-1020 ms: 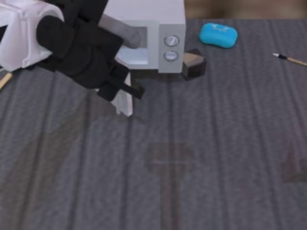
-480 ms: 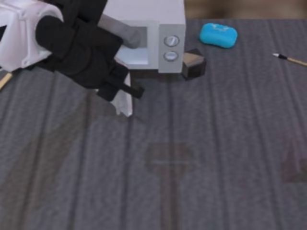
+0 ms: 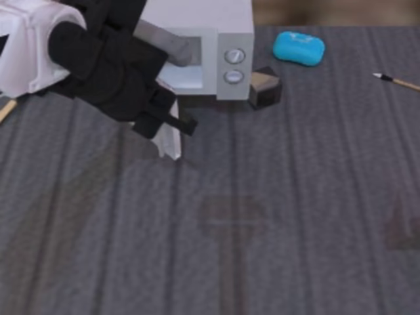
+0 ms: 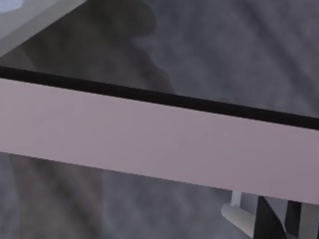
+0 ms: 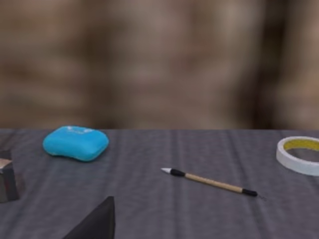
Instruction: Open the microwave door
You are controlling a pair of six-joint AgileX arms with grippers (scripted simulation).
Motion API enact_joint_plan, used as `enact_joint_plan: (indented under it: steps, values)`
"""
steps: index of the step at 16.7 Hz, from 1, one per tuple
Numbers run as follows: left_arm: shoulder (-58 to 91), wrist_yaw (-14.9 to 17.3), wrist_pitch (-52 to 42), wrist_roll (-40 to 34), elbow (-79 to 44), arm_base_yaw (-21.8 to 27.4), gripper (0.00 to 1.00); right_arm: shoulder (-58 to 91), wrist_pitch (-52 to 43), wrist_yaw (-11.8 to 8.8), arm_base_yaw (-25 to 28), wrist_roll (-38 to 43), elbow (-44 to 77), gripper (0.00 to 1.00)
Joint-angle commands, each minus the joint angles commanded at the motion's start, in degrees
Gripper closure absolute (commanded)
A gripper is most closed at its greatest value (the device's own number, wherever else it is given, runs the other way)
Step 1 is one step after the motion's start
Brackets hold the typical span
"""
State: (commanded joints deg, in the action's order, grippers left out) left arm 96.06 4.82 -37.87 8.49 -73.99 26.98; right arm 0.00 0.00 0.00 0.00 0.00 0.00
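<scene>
The light-grey microwave [image 3: 226, 26] stands at the table's back, left of centre, its two silver knobs [image 3: 234, 56] facing front. The microwave door [image 3: 169, 139] is swung outward, leaving the cavity [image 3: 187, 71] exposed. My left gripper [image 3: 172, 121] is at the door's free edge, shut on the handle. In the left wrist view the door's edge [image 4: 159, 134] crosses as a pale band, with the handle bar [image 4: 238, 219] running in behind a dark finger [image 4: 266, 224]. My right arm is out of the top view; one dark fingertip [image 5: 99, 224] shows in its wrist view.
A small dark cube [image 3: 264, 86] sits right against the microwave's right side. A blue pad [image 3: 298, 48] lies behind it, and a thin brush [image 3: 397, 81] is at the far right. A tape roll [image 5: 299, 154] lies beyond the brush. A wooden stick [image 3: 6, 110] pokes in at the left edge.
The left gripper and the door have not visibly moved. Nothing else has moved either.
</scene>
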Motion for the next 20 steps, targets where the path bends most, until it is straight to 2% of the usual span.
enact_joint_plan:
  steps: [5,12,20]
  values:
    - [-0.2,0.8,-0.02,0.72,0.32,-0.11,1.0,0.0,0.0,0.0,0.0,0.0,0.0,0.0]
    - [-2.93,5.29,-1.22,9.43,3.11,-3.75,1.0,0.0,0.0,0.0,0.0,0.0,0.0,0.0]
    - [-3.03,5.37,-1.19,9.57,3.12,-3.81,1.0,0.0,0.0,0.0,0.0,0.0,0.0,0.0]
